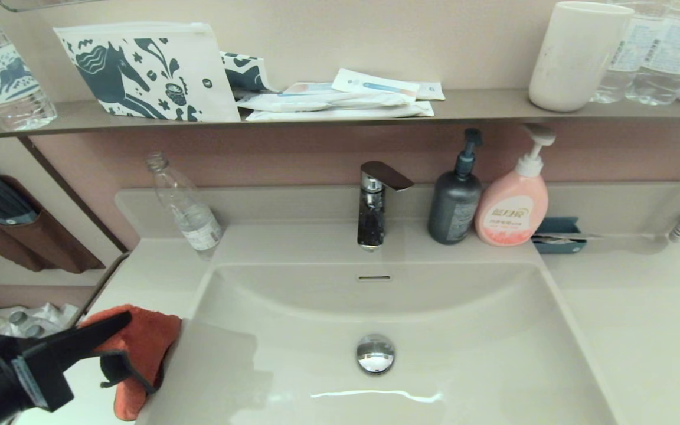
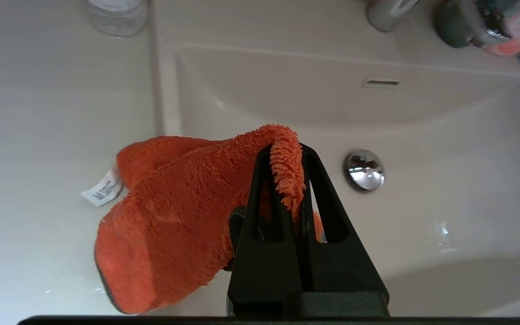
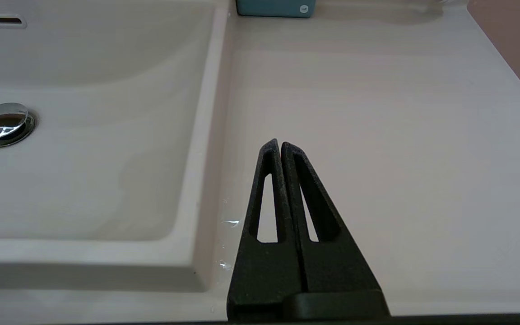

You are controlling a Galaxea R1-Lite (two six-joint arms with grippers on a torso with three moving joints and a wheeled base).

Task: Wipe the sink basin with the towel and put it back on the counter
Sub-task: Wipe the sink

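- The left end effector [image 2: 287,155] is pinching the towel [image 2: 174,216] tight between its two black fingers.
- It is hanging at the near left of the scene, over the counter [image 1: 139,265] right by the left edge of the basin [image 1: 434,330].
- The towel is orange and fluffy with a dark grey edge. It is folding over the fingertips and drooping down off them.
- A small white tag [image 2: 101,192] is sticking out of the towel on the counter side.
- The right end effector [image 3: 280,146] is sitting over the counter on the right of the basin. Its fingers are pressed together and are holding nothing.
- The basin is shiny, with a round silver drain [image 1: 375,353] in the middle and a small slot [image 1: 374,277] on its far wall.
- A tap [image 1: 375,203] is standing at the far side of the basin.
- A dark pump bottle [image 1: 455,200] and a pink pump bottle [image 1: 512,203] are standing side by side just right of the tap.
- A clear bottle [image 1: 189,209] is leaning at the far left of the counter.
- A blue-and-white pouch [image 1: 145,74] and a white cup [image 1: 579,56] are sitting on the shelf [image 1: 481,106] above.
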